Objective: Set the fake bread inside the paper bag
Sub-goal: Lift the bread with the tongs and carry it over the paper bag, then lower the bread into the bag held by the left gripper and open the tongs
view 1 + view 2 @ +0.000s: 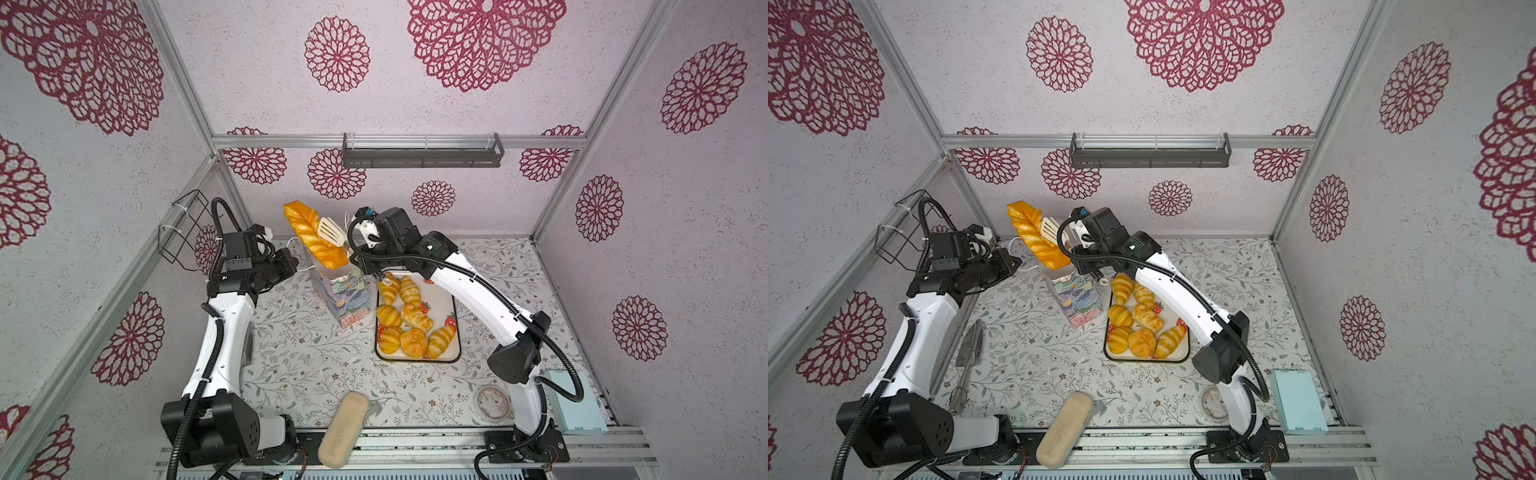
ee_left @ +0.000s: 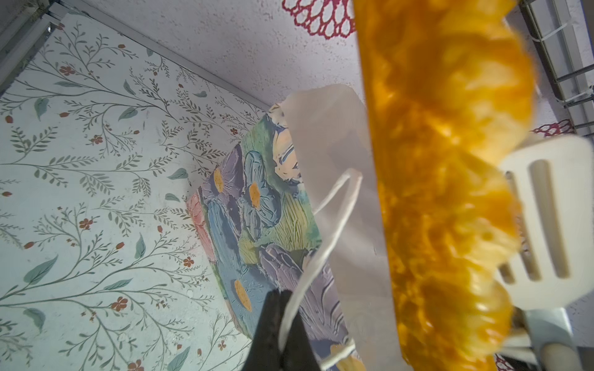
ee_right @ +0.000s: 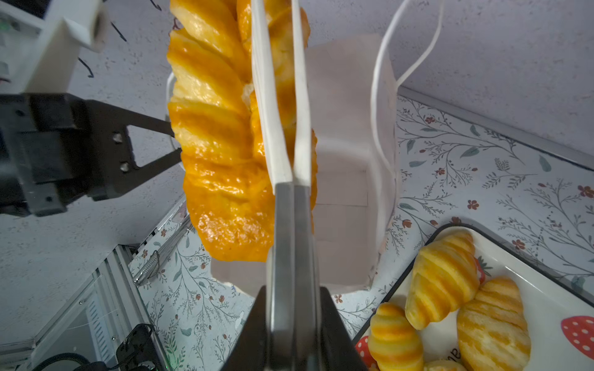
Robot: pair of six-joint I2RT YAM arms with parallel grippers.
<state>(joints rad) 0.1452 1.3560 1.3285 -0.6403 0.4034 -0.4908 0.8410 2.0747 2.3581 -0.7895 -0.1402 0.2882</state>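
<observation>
The long braided loaf (image 1: pixel 315 237) hangs tilted over the paper bag (image 1: pixel 345 300). Its lower end is right at the bag's white mouth, pointing away from the left arm. From where I stand I can't tell whether the tip is already below the rim. It is pinched between the white slotted heads of a pair of tongs (image 3: pixel 291 205), and the right gripper (image 3: pixel 294 308) is squeezed tight around their metal handles. The left gripper (image 2: pixel 279 298) is closed on one cord handle (image 2: pixel 334 205), holding that side of the bag up. The rest of the fake bread (image 1: pixel 409 320), croissants and buns, lies on the strawberry tray (image 1: pixel 457 332) just beside the bag. A pale beige block (image 1: pixel 343 430) sits well apart at the front edge.

The grip worries me most. The loaf is glossy and long, and much of it stands above the tongs, so it could swing or slip out sideways and land on the table. If it goes down at this slant, the tip may catch the paper rim and fold it in. It could also push the tall, narrow bag over towards the tray. Only one cord is held, so the far wall of the bag is free to sag and narrow the opening.
</observation>
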